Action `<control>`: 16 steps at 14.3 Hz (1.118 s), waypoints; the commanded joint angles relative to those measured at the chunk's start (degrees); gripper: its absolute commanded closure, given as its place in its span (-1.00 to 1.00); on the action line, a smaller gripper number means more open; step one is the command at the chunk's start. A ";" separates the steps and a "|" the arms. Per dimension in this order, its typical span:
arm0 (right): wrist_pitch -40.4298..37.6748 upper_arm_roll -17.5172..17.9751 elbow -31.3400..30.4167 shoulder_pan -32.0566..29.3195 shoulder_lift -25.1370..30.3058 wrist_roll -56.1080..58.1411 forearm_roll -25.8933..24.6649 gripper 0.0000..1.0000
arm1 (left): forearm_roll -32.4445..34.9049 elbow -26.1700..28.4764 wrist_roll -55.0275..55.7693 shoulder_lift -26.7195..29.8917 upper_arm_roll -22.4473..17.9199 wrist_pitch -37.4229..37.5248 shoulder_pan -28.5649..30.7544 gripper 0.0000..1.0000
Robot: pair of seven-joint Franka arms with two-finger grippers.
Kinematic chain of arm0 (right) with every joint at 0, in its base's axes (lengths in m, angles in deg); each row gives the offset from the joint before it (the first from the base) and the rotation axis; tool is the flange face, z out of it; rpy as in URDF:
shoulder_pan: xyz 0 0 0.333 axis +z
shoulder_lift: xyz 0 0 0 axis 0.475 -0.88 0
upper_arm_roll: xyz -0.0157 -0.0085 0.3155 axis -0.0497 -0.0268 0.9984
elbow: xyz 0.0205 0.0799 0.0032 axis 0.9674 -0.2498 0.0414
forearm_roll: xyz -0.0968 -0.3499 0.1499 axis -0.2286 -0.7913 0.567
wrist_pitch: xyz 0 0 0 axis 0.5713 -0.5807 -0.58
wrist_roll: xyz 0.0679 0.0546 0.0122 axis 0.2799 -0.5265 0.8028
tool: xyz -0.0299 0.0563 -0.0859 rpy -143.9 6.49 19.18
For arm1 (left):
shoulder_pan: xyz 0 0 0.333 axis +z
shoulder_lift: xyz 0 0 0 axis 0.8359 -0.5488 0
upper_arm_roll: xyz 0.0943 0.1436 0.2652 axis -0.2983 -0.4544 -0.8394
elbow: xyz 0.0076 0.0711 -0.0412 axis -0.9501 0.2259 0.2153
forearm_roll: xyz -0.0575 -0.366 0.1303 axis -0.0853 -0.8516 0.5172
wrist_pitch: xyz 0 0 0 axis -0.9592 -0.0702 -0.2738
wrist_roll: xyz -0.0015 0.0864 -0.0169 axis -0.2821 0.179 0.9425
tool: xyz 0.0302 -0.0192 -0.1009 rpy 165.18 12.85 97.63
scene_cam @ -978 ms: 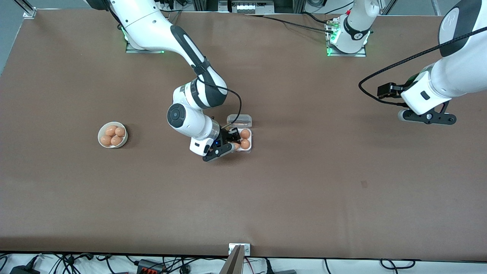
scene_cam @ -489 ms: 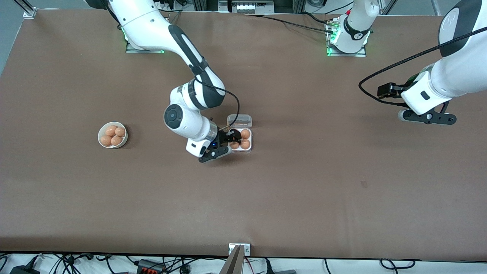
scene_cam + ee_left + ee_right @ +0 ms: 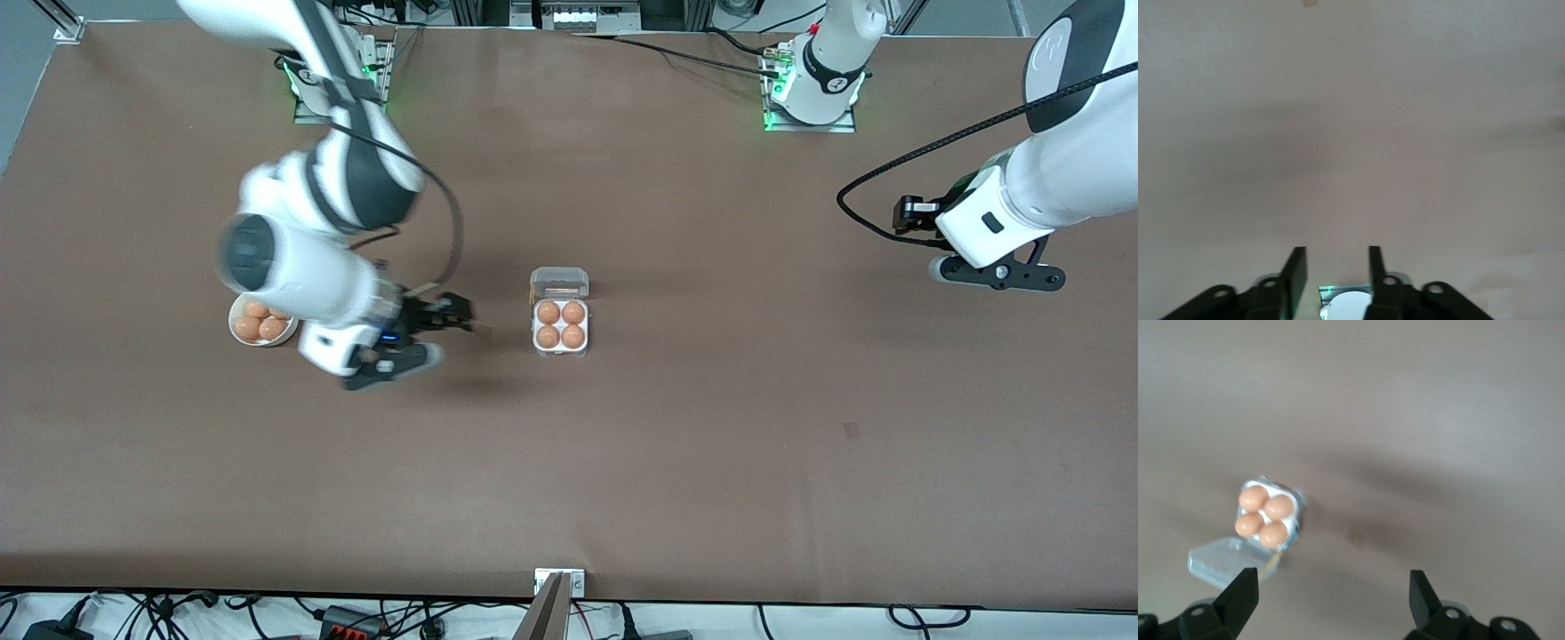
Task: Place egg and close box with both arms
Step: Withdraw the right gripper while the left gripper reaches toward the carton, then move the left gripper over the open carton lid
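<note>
Eggs fill all four wells of the box (image 3: 560, 335), a small whitish carton standing near the middle of the brown tabletop (image 3: 711, 427); which of the four is the egg (image 3: 548, 313) of the task cannot be told, since they look alike. The box's clear lid (image 3: 559, 283) lies folded open on the side of the box toward the robots' bases, flat against the tabletop.

Toward the right arm's end of the tabletop from the box, the right gripper (image 3: 458, 316) hangs in the air over bare tabletop between the box and a round white bowl (image 3: 238, 331). Its jaws are spread wide with nothing between them, and its wrist view shows the box and open lid past its two fingertips (image 3: 1245, 590). The bowl holds more orange-brown eggs (image 3: 264, 322) and is partly covered by the right arm (image 3: 302, 267).

The left gripper (image 3: 996, 274) waits well away from the box, up over the left arm's end of the tabletop. Its jaws stand partly apart, a clear gap between them, pinching nothing.
</note>
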 commanded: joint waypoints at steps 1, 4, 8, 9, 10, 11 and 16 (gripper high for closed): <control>-11.28 -6.15 5.56 0.13 -0.39 -1.03 -0.45 -1.00 | -0.53 -1.14 -0.15 -0.13 0.21 0.50 -0.15 0.98; -16.93 -11.00 8.30 -0.04 -0.39 -0.95 -0.36 -1.00 | -1.58 -0.96 0.02 0.13 1.35 2.86 -0.50 0.98; -16.42 -14.26 8.30 -1.09 -0.21 -0.16 -0.19 -1.00 | -9.47 1.65 4.23 1.09 4.24 4.19 -0.59 0.98; -16.33 -13.48 8.30 -3.53 0.31 0.02 -0.19 -1.00 | -9.93 2.72 6.42 1.62 7.65 3.32 -0.33 0.98; -16.68 -12.17 8.30 -5.30 0.84 -0.24 -0.62 -1.00 | -9.94 3.25 9.05 1.71 9.77 2.61 -0.15 0.98; -16.94 -10.41 8.30 -7.75 1.80 -0.85 -1.32 -1.00 | -10.11 3.78 12.30 1.80 12.06 1.04 -0.41 0.98; -17.11 10.66 7.43 -25.23 9.01 -12.43 -20.11 -1.00 | -9.94 12.64 26.11 1.54 26.12 -16.51 -0.50 0.98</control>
